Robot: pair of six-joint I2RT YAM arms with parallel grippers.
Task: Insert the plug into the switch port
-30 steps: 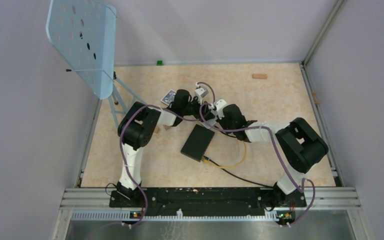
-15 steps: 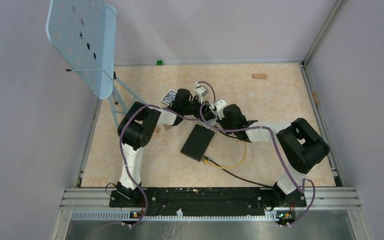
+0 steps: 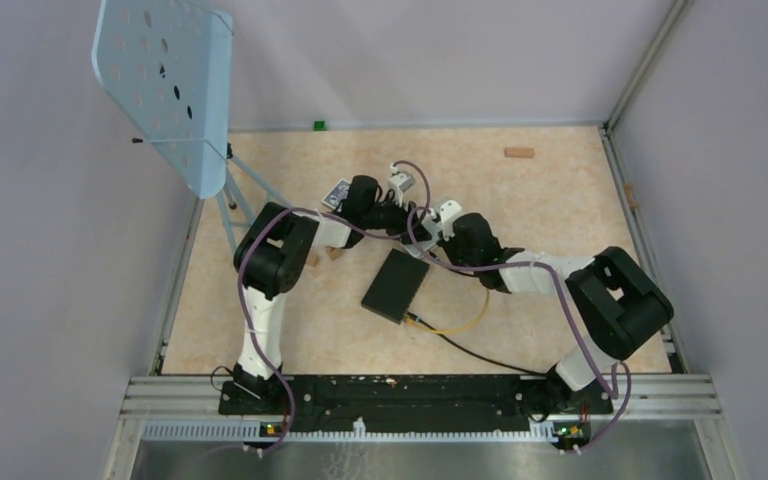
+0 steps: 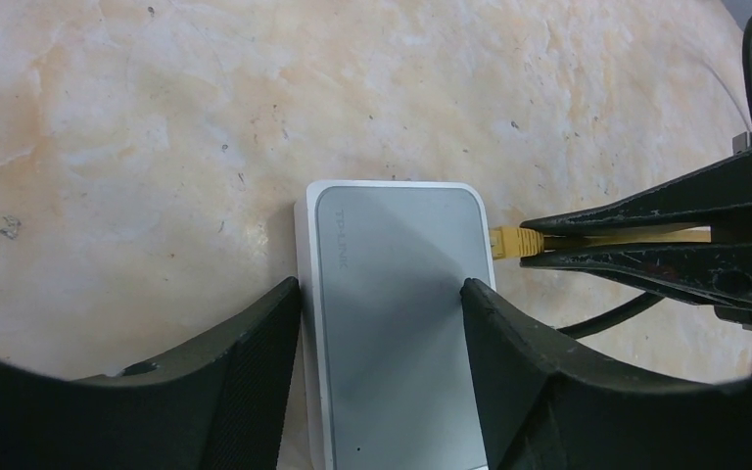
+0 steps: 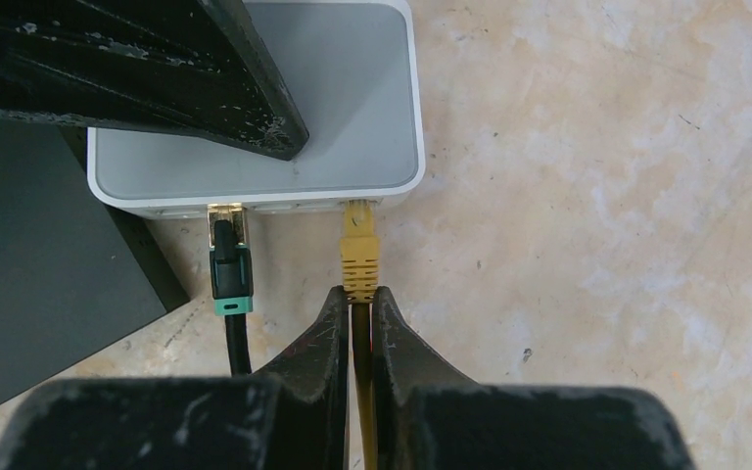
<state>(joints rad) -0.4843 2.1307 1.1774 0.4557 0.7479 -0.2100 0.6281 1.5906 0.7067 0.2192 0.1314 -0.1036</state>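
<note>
The switch (image 4: 392,294) is a pale grey, white-rimmed box lying flat, also seen in the right wrist view (image 5: 352,98). My left gripper (image 4: 382,294) is part open around it, one finger at each long side. The yellow plug (image 5: 358,259) has its tip in a port (image 5: 356,205) in the switch's narrow edge, and it also shows in the left wrist view (image 4: 514,241). My right gripper (image 5: 357,299) is shut on the yellow cable just behind the plug. In the top view both grippers (image 3: 425,222) meet over the switch and hide it.
A black plug with a green boot (image 5: 229,269) sits in a neighbouring port. A flat black box (image 3: 396,284) lies just in front of the switch. The yellow cable (image 3: 465,325) loops beside it. A playing card (image 3: 337,193) and a blue perforated stand (image 3: 170,80) are at the left.
My right arm's elbow has swung right and toward the near edge, while its gripper stayed at the switch. The left arm has barely moved.
</note>
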